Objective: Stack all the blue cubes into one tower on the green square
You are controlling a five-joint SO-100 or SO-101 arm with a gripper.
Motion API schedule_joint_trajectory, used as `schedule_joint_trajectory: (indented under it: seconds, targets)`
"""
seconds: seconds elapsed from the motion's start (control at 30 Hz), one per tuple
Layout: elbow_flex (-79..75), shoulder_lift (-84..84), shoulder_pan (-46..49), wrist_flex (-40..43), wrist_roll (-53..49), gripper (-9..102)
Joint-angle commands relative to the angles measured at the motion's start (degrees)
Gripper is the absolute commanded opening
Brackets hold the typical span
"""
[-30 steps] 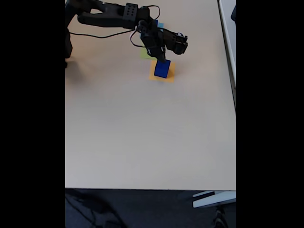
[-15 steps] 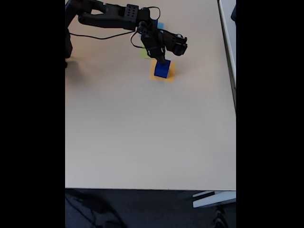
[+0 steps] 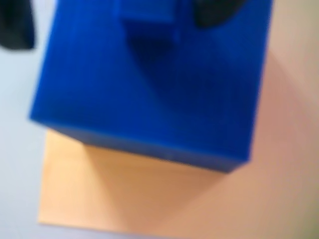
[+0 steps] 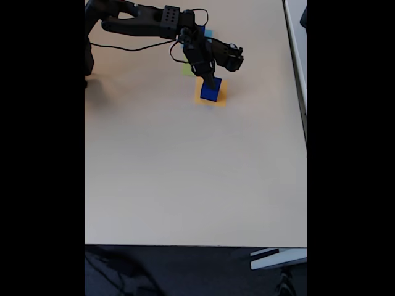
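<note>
The black fingers (image 4: 210, 81) have sunk a little lower over the past second and now reach down onto the top of a dark blue solid cube (image 4: 210, 92); they are opening, not closed on it. In the wrist view that large blue cube (image 3: 149, 84) fills most of the frame, with what looks like a smaller blue block (image 3: 149, 15) blurred at its top edge, and it sits on a flat orange paper square (image 3: 129, 194), not yet on the goal. The flat yellow-green paper square (image 4: 188, 69) lies just up and left, partly under the arm, on the pale desk (image 4: 185, 172). The fingers are still opening, with no grasp formed yet, so stacking on green has yet to begin.
</note>
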Motion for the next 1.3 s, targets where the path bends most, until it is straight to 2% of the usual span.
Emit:
schedule_joint_trajectory:
  seconds: [0.0,0.33,0.5,0.6,0.8,1.27]
  targets:
    - [-2.55,7.03,-0.26,0.88,-0.53,17]
    - [5.89,23.99,-5.71,4.04,1.76,20]
    - [12.74,27.95,-10.46,5.45,8.53,24]
    - [18.19,28.12,-12.57,3.96,12.83,24]
    - [24.35,26.46,-13.71,-0.70,13.71,24]
    - [16.44,14.06,-15.56,-2.11,13.01,24]
